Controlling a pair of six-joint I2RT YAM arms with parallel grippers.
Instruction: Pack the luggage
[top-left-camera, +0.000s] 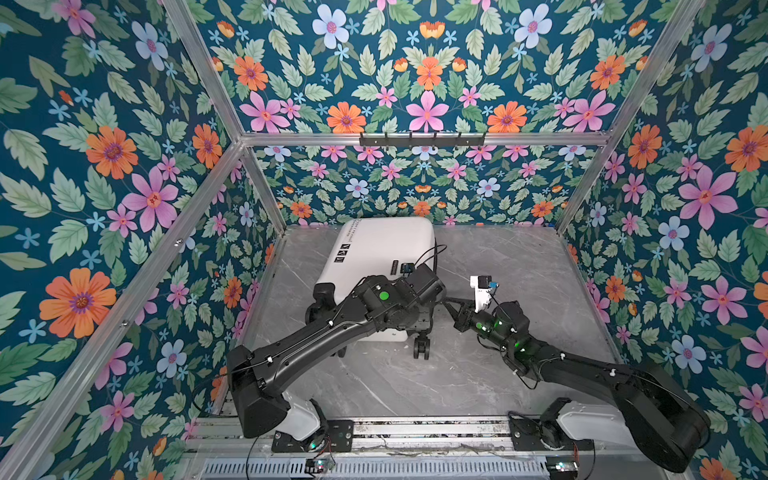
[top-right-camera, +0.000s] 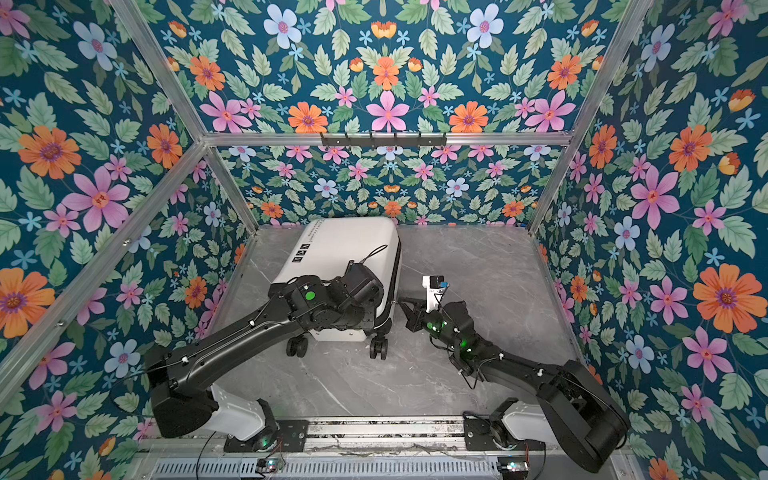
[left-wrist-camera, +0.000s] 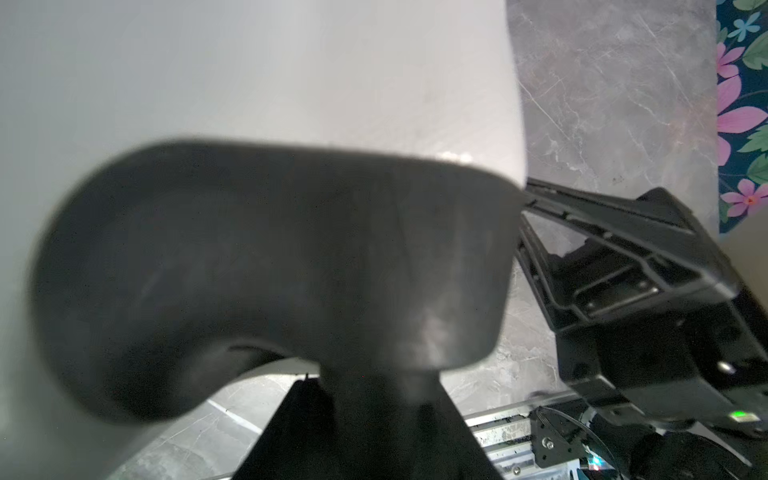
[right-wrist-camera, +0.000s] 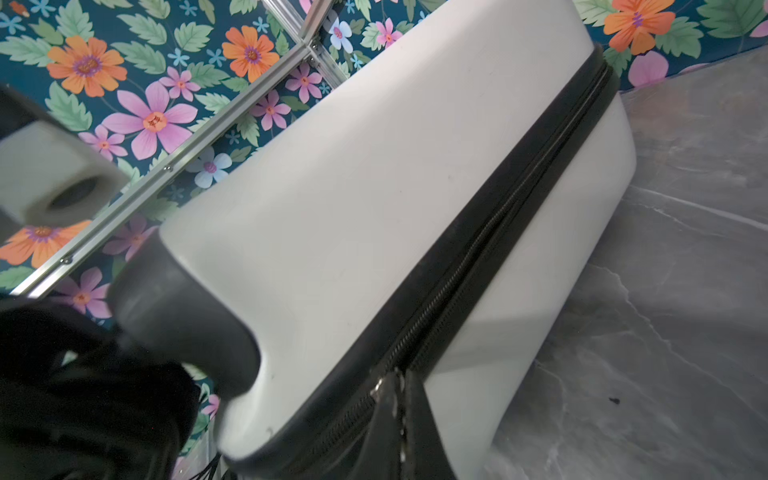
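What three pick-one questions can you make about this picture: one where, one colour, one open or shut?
1. Where is the luggage? A on the table; B on a shelf; C in the air.
2. What colour is it mostly? A red; B white; C blue.
3. Is it A wide open; B in two pieces; C closed?
Answers: 1 A: it lies on the grey top. 2 B: white in every view. 3 C: its halves meet at the zip.
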